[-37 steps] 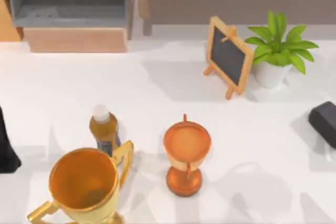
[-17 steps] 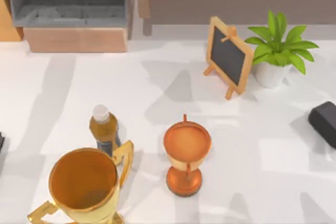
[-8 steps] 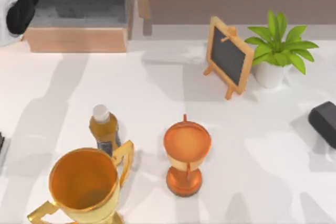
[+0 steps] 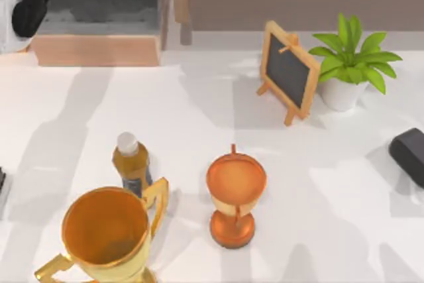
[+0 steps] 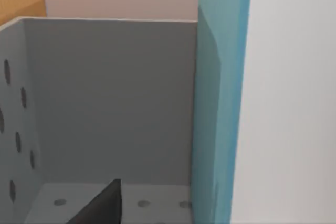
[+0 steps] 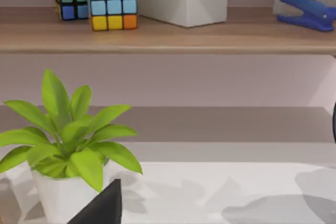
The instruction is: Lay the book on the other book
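My left gripper (image 4: 26, 1) hangs at the back left corner of the table, in front of a grey open cabinet (image 4: 99, 4). It is shut on the book (image 4: 8, 24), whose white page block shows under the black arm. The left wrist view has the book (image 5: 220, 103) close up and upright, teal-blue cover beside the white pages, against the cabinet's grey inner wall (image 5: 115, 103); one dark fingertip (image 5: 102, 208) shows. The other book is out of view. My right gripper (image 4: 409, 154) is parked at the right edge, open.
A large gold trophy (image 4: 106, 233), a capped bottle (image 4: 131, 162) and a copper cup (image 4: 235, 190) stand at the front. A small chalkboard easel (image 4: 286, 71) and a potted plant (image 4: 348, 64) stand at the back right. A dark object's edge (image 4: 2, 187) shows at far left.
My left arm has left the table's left edge and travelled to the back left corner, bringing the book with it. In the last half second it barely shifted. The right arm has not moved.
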`<state>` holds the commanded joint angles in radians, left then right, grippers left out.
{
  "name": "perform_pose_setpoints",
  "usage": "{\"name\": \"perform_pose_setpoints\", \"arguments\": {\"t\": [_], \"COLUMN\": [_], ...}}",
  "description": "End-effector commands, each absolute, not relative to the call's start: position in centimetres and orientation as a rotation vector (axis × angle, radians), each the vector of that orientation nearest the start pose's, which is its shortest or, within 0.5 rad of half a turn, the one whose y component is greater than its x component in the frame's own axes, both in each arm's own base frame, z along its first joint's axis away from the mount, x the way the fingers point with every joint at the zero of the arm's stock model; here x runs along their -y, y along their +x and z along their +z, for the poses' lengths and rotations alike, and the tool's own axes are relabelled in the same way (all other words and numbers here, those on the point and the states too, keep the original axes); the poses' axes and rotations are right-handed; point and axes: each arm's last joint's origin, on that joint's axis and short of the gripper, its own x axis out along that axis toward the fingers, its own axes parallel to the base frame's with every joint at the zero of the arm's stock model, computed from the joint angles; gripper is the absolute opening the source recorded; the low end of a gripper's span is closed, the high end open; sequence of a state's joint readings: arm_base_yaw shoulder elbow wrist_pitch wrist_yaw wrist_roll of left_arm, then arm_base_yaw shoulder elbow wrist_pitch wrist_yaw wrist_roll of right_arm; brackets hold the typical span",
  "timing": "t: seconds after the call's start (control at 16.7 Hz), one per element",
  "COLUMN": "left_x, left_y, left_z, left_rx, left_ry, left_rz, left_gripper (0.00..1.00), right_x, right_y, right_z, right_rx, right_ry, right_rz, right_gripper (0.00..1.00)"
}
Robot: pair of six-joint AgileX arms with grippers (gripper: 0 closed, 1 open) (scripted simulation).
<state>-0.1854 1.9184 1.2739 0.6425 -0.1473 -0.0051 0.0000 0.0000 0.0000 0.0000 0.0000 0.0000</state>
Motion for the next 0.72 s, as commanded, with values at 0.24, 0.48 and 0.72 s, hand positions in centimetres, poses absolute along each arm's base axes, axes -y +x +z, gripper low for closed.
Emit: {"name": "perform_pose_setpoints", "arguments": {"t": [0.24,0.48,0.72], "left_x": [7.5,7.5,7.5], "left_y": [45.9,46.4,46.4], "left_z": [24.8,24.8,24.8], "left_rx": [-0.004,-0.004,-0.004], "left_ry": [-0.019,-0.019,-0.019], "left_rz": [-0.017,-0.017,-0.017], "left_gripper": [1.00,1.00,0.77], "right_x": [0.1,0.1,0.1], "right_y": [10.6,10.6,10.6], "right_z": [16.0,16.0,16.0], "right_rx": [0.000,0.000,0.000], "right_ry": [0.000,0.000,0.000], "right_rz": [0.000,0.000,0.000], "right_gripper": [1.00,1.00,1.00]}}
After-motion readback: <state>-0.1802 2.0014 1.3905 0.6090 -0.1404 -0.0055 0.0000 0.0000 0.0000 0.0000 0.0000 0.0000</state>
